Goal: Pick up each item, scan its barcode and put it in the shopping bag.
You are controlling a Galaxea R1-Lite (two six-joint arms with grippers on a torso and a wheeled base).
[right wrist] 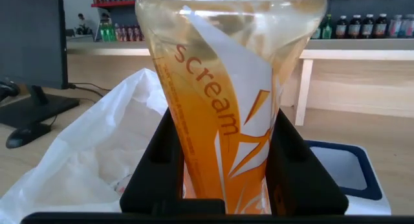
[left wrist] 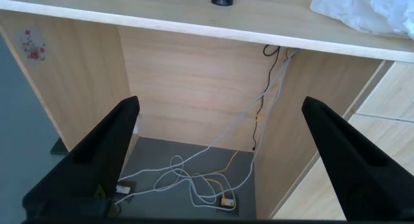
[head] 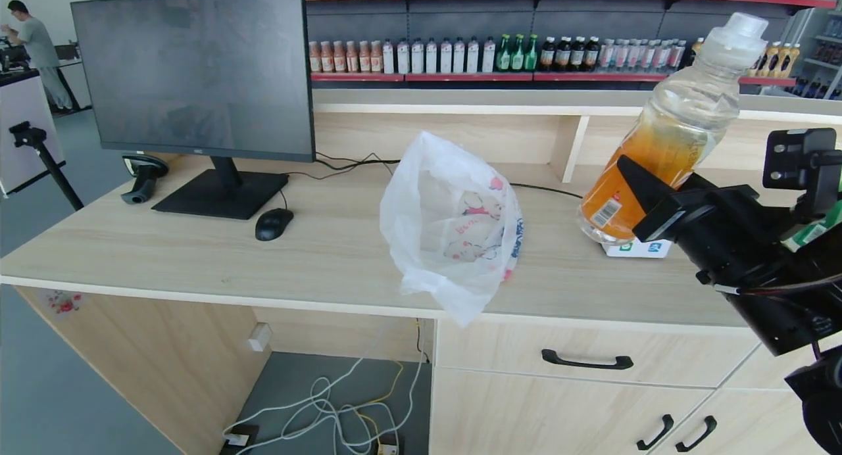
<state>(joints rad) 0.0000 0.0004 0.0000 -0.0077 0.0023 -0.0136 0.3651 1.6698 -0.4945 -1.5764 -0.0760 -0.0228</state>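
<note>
My right gripper (head: 648,198) is shut on an orange drink bottle (head: 664,136) with a white cap, held tilted above the right side of the counter, barcode facing out. In the right wrist view the bottle (right wrist: 226,101) stands between the black fingers (right wrist: 162,159). A white plastic shopping bag (head: 454,221) stands open at the counter's front middle, left of the bottle; the right wrist view has the bag (right wrist: 97,153) behind the bottle. My left gripper (left wrist: 220,159) is held open in front of the counter, facing the cable-strewn floor.
A small white scanner box (head: 637,248) lies under the bottle. A monitor (head: 194,80), mouse (head: 273,223) and handheld scanner (head: 141,177) occupy the counter's left. Drawers (head: 585,361) sit below at the right. Shelves of bottles line the back wall.
</note>
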